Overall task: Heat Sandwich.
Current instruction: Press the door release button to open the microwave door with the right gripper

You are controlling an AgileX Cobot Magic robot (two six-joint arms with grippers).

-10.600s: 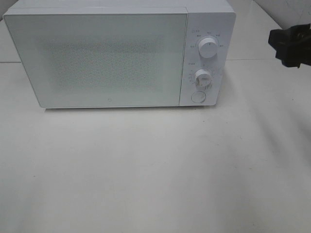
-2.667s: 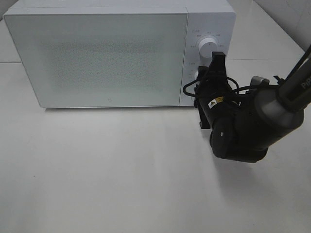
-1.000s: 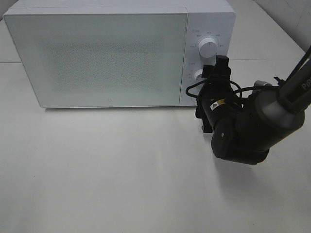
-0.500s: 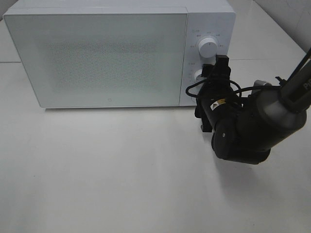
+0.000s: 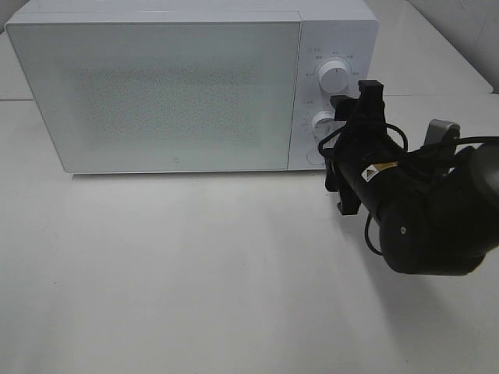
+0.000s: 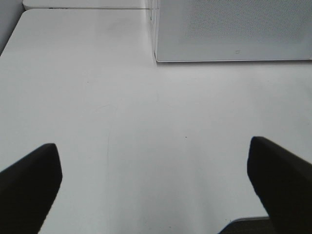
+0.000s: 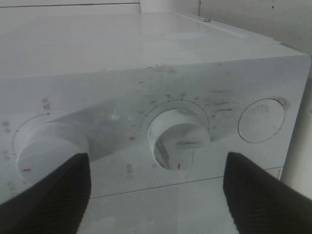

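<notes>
The sandwich is out of view. The white microwave (image 5: pixel 171 93) stands with its door shut; its front also shows in the left wrist view (image 6: pixel 234 29). My right gripper (image 5: pixel 355 105) is open just in front of the control panel, level with the lower knob (image 5: pixel 323 123). In the right wrist view the open gripper (image 7: pixel 156 195) frames that knob (image 7: pixel 178 139) without touching it, with the other knob (image 7: pixel 51 153) and the round button (image 7: pixel 261 120) to either side. My left gripper (image 6: pixel 156 195) is open and empty above bare table.
The upper knob (image 5: pixel 335 75) sits above the lower one on the panel. The white table (image 5: pixel 195 273) stretches in front of the microwave. A grey wall edge shows at the back right (image 5: pixel 468 23).
My right gripper has shifted to the right and slightly back from the panel, and the lower knob shows more fully. Microwave door stays shut.
</notes>
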